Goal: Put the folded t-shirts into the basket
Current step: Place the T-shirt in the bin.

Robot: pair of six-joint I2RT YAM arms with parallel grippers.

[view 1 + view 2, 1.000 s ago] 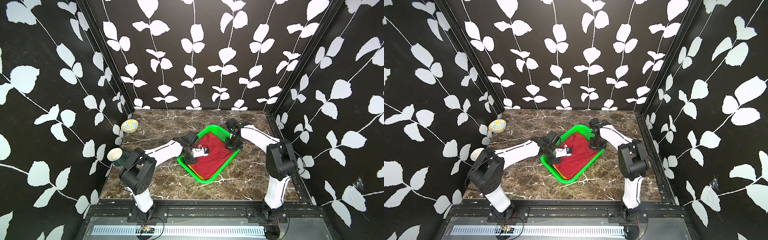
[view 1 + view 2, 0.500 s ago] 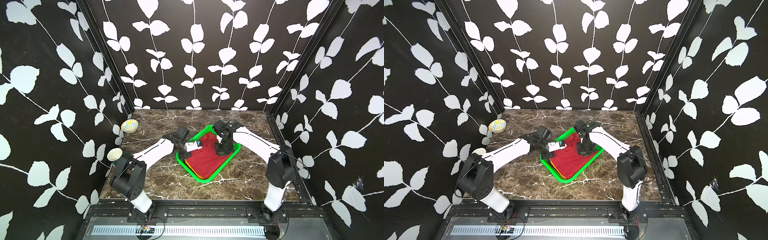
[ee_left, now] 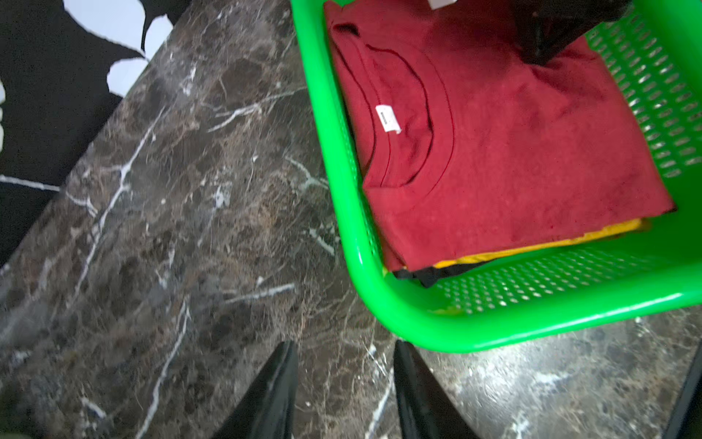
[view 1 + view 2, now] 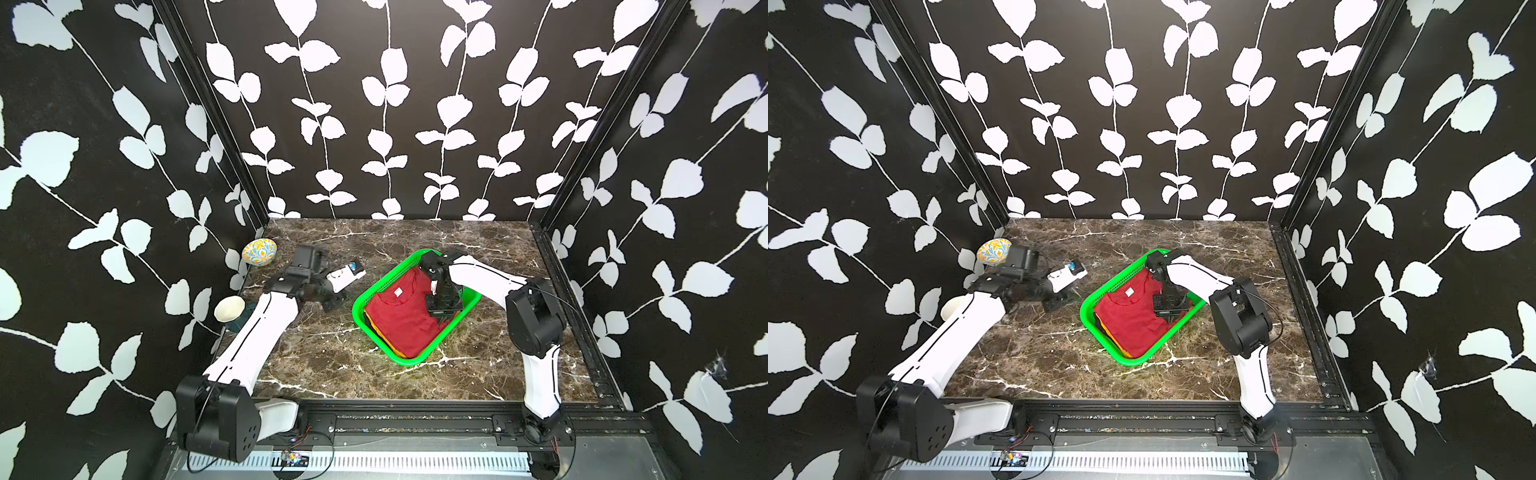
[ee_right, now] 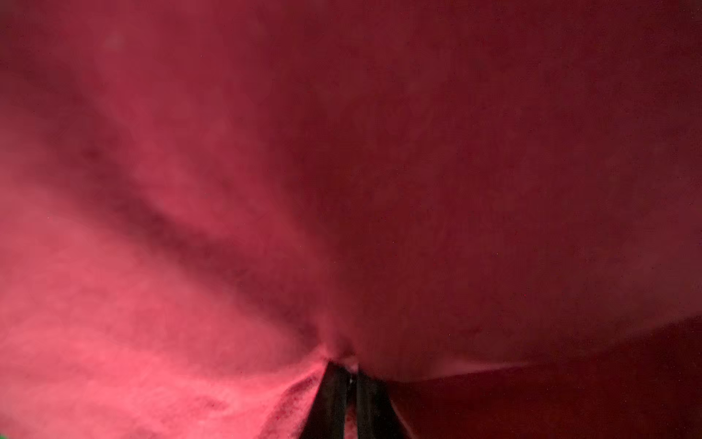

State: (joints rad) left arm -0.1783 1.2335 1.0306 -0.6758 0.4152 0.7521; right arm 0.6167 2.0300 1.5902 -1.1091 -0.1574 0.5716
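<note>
High frontal pair, close wrist views, seemingly downward

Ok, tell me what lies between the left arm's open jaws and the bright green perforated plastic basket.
Only bare brown marble tabletop; nothing else sits before the bright green perforated plastic basket. The left wrist view shows it.

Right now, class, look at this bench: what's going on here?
Three folded tees lie stacked in the basket: the red tee on top, the yellow tee beneath, the black tee lowest. The right end effector is shut, pinching the red tee's cloth inside the basket. The left end effector hangs open and empty over the table beside the basket.
</note>
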